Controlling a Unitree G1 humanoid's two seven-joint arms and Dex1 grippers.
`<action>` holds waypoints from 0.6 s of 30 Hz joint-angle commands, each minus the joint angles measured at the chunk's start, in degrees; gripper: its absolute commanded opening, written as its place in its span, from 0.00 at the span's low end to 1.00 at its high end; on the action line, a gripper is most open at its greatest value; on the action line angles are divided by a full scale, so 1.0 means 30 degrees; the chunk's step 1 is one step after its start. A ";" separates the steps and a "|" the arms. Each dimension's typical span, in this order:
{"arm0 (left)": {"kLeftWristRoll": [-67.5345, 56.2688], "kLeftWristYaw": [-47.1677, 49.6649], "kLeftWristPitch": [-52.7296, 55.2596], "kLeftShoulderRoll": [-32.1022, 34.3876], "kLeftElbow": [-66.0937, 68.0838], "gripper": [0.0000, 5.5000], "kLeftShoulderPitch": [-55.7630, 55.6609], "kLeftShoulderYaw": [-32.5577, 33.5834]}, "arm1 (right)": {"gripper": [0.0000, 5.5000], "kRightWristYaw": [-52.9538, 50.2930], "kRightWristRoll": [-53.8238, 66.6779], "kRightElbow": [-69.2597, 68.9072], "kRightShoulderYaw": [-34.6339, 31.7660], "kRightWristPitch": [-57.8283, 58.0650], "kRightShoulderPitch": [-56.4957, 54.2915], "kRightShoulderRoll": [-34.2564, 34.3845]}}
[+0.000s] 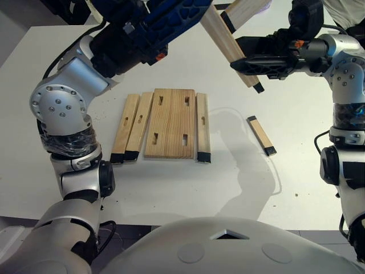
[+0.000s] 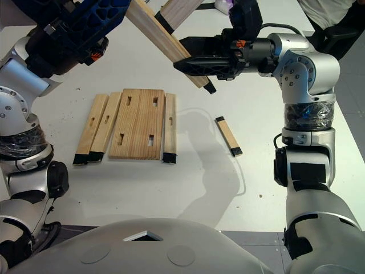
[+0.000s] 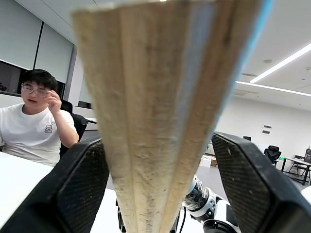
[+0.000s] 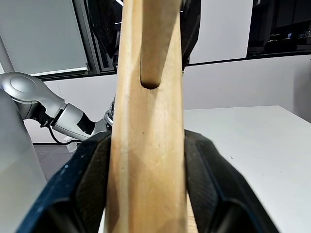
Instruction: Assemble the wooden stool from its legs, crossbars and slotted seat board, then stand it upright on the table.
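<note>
The table (image 1: 296, 114) is white and matt, with a few dark specks (image 1: 98, 117) at the left of the frame. In the centre of the left eye view the seat board (image 1: 170, 123) lies flat and shows four slots. Just left of it two legs lie side by side, the outer leg (image 1: 125, 130) and the inner leg (image 1: 140, 123). Just right of it lies a third leg (image 1: 203, 127). Their black feet point to the lower edge. A short crossbar (image 1: 262, 135) lies apart at centre right.

At the top centre a raised leg (image 1: 235, 52) slants above the table, its black tip toward lower right. A second raised piece (image 1: 246, 9) meets it near its upper end. The right gripper (image 4: 148, 182) is closed on the raised leg, whose slot shows above the fingers. The left gripper (image 3: 158, 189) clamps a wooden piece (image 3: 150, 107); I cannot tell which of the two raised pieces it is.

The room is an office with grey wall panels (image 3: 48, 53), light strips (image 3: 286, 60) on a white ceiling and a black chair (image 3: 273, 151) far back. A small sign (image 3: 266, 129) on the far wall is too small to read.
</note>
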 commanded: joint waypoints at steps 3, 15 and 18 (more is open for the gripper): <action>0.1096 -0.0914 -0.0096 0.0270 -0.0401 0.64 0.0407 -0.0487 | 0.38 0.0471 -0.0339 -0.0229 0.0353 -0.0515 -0.0326 -0.0213; 0.1282 -0.1475 0.0130 0.0448 -0.0627 0.40 0.0567 -0.0522 | 0.38 0.0378 -0.0513 -0.0258 0.0589 -0.0762 -0.0101 -0.0053; 0.1356 -0.1584 0.0141 0.0507 -0.0637 0.40 0.0586 -0.0554 | 0.38 0.0385 -0.0550 -0.0327 0.0590 -0.0725 -0.0041 -0.0041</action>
